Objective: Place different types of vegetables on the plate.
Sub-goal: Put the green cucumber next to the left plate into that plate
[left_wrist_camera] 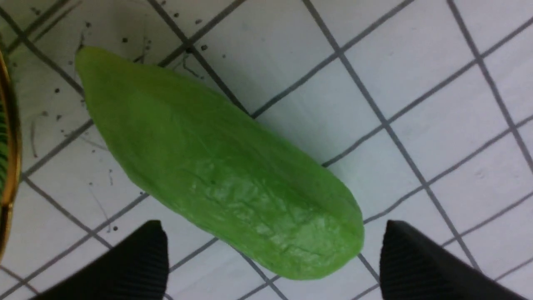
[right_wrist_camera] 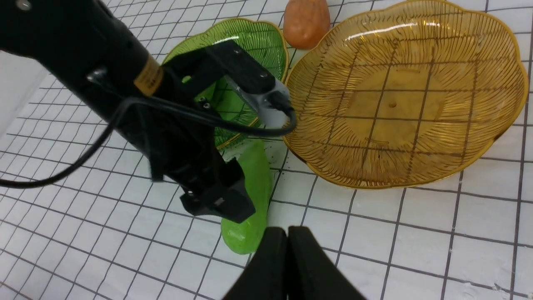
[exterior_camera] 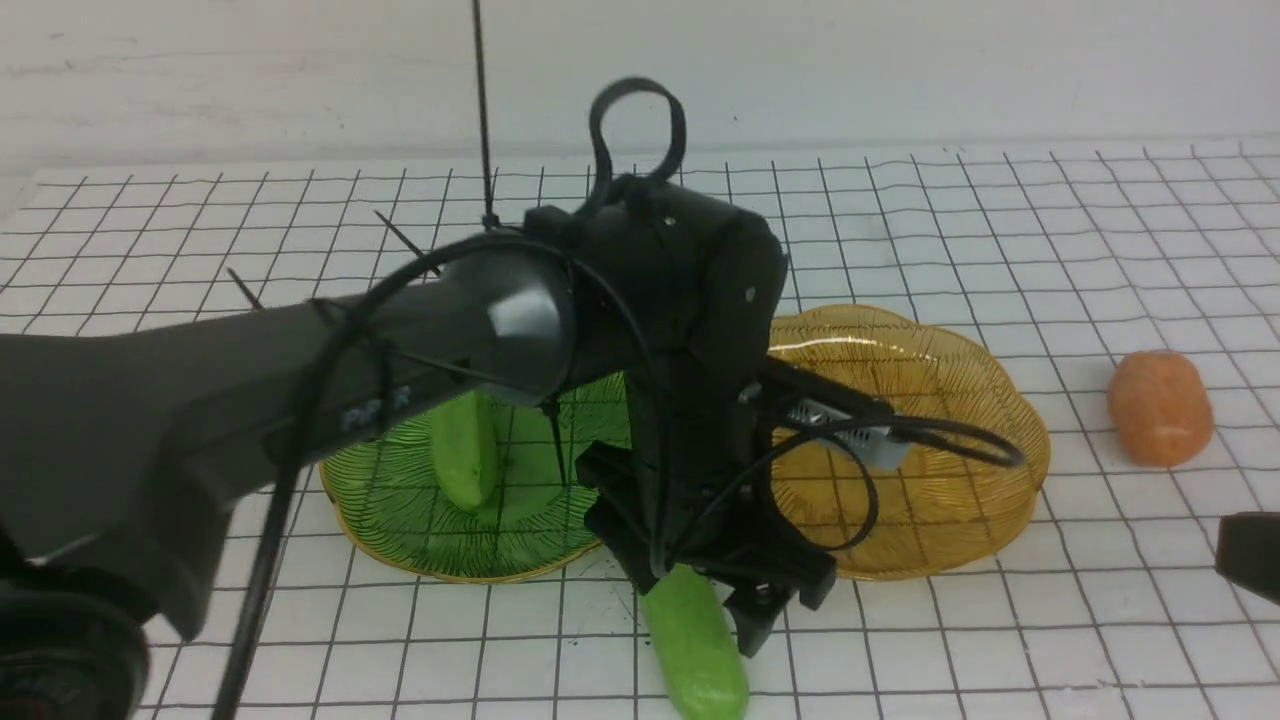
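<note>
A light-green cucumber (exterior_camera: 695, 650) lies on the grid table just in front of the two plates. My left gripper (exterior_camera: 715, 600) points down over it, open. In the left wrist view its two black fingertips (left_wrist_camera: 141, 258) stand on either side of the cucumber's (left_wrist_camera: 216, 166) rounded end, apart from it. Another green cucumber (exterior_camera: 465, 450) rests on the green plate (exterior_camera: 400, 520). The amber plate (exterior_camera: 960, 500) holds nothing. One orange potato (exterior_camera: 1160, 408) sits on the table to its right; another potato (right_wrist_camera: 306, 21) lies behind the plates. My right gripper (right_wrist_camera: 287, 237) is shut and holds nothing.
The left arm (exterior_camera: 300, 400) reaches across the front view and hides part of both plates. The right gripper (exterior_camera: 1250, 555) only shows at that view's right edge. A white wall (exterior_camera: 900, 70) borders the table at the back.
</note>
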